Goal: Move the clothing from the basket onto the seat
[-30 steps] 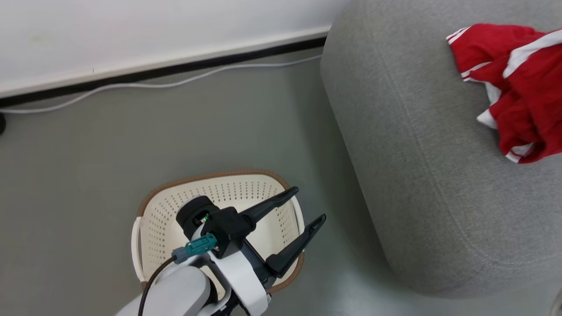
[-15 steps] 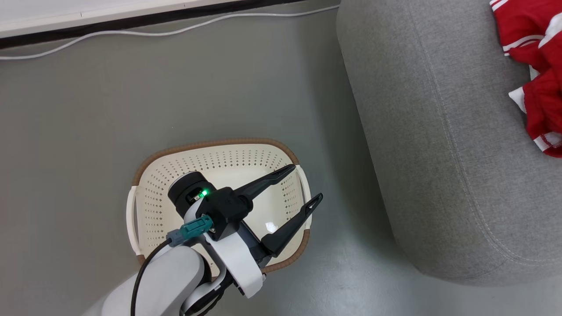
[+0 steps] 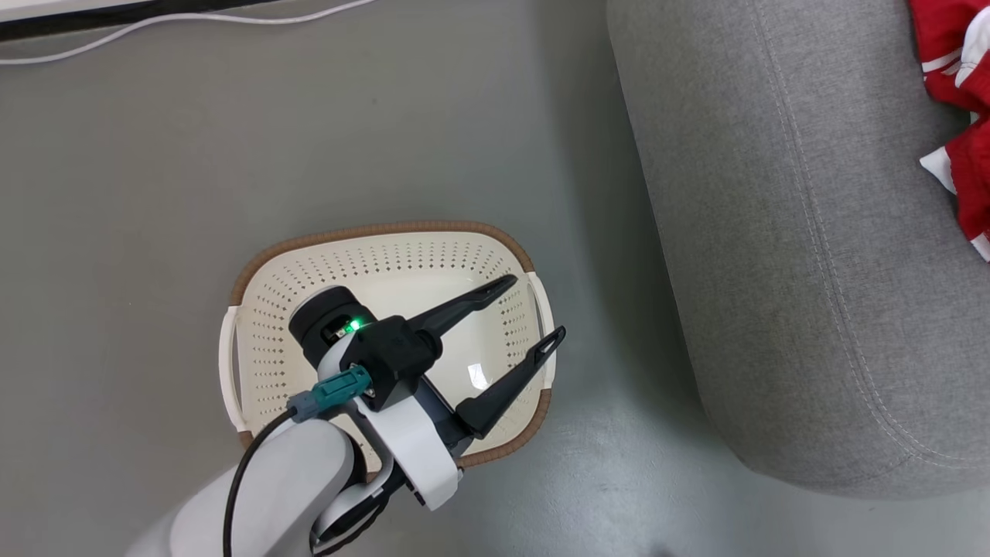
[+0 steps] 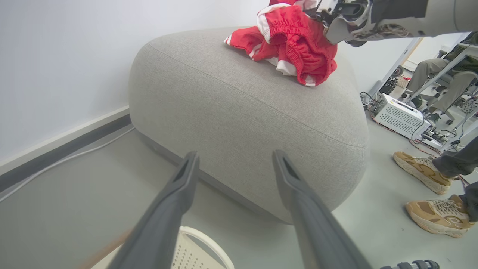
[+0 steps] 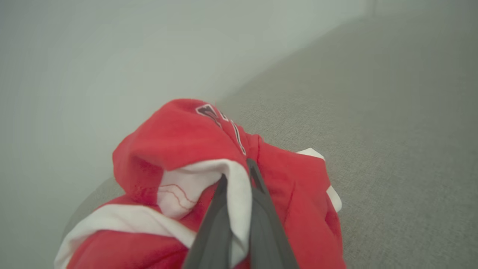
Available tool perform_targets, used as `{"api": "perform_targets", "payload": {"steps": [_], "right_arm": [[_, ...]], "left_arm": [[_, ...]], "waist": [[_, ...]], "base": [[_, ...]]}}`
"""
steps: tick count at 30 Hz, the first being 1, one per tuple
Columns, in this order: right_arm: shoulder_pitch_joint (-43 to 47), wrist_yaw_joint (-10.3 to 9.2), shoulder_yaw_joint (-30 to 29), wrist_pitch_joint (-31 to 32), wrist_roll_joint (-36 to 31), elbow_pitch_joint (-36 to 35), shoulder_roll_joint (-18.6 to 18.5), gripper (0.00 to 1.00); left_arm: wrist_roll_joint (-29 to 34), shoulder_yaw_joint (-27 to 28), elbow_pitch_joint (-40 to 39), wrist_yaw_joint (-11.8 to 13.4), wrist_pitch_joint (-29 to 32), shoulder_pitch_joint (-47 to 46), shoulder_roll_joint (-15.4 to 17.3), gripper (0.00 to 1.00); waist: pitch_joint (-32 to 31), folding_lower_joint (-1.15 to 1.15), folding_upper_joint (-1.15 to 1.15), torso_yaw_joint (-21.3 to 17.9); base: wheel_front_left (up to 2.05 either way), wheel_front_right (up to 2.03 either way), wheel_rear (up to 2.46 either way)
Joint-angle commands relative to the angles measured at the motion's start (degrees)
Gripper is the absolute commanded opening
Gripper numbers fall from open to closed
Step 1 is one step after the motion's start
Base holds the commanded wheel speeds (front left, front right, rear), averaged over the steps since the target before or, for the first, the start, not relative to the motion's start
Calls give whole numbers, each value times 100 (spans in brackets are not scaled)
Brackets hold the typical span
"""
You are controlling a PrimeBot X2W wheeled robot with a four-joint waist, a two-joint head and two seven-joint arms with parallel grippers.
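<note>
Under the head view, nearest: left tool (image 3: 534, 307) hangs over the basket (image 3: 371, 230), fingers spread wide, nothing between them. Basket stands on the grey floor (image 3: 155, 193), just beside the rounded end of the seat (image 3: 773, 271), not touching it. What shows of the basket's bottom is bare cream plastic. The patch under the arm is hidden, so I can't rule out a leftover piece there.

Further out: the clothing (image 5: 179, 138) is a crumpled red bundle with white trim. It lies on top of the seat, toward the side away from the basket. No clear long axis, it's just a heap.

Right tool (image 5: 237, 170) is at that heap, fingers pressed together on a white band of the fabric.

Key relation: the bundle is at the right tool's tips and well apart from the left tool, with the width of the seat between them. So the right arm owns the next move.

My read: this is the drop-off step. The heap looks supported by the cushion, so parting the fingers and backing off along their own line should leave it in place.

Risk: the trim catches a fingertip and drags.
</note>
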Motion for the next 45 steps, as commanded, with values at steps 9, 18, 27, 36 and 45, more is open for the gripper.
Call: {"api": "perform_targets", "payload": {"steps": [9,18,27,36,45], "right_arm": [[-29,17,176,347,-74,232,-121,0],[196,17,431,99,-160,264,-22,100],[489,17,766,-90,-87,18,52,100],[1314,17,1519,-129,298,-1205,495,100],[2387,17,2197,-130,428,-2757,1006,100]], "left_arm": [[51,150,-135,-17,-38,-259,57,100],[-34,136,53,-10,-243,-179,-31,100],[-154,235,248,38,-449,-4,-17,100],[-307,395,447,133,-617,315,9,100],[-394,611,632,307,-699,566,-46,100]], "waist": [[-22,0,0,104],[-397,0,0,120],[-894,0,0,100],[-1522,0,0,154],[-2059,0,0,499]], "base": [[0,0,0],[0,0,0],[0,0,0],[0,0,0],[0,0,0]]}}
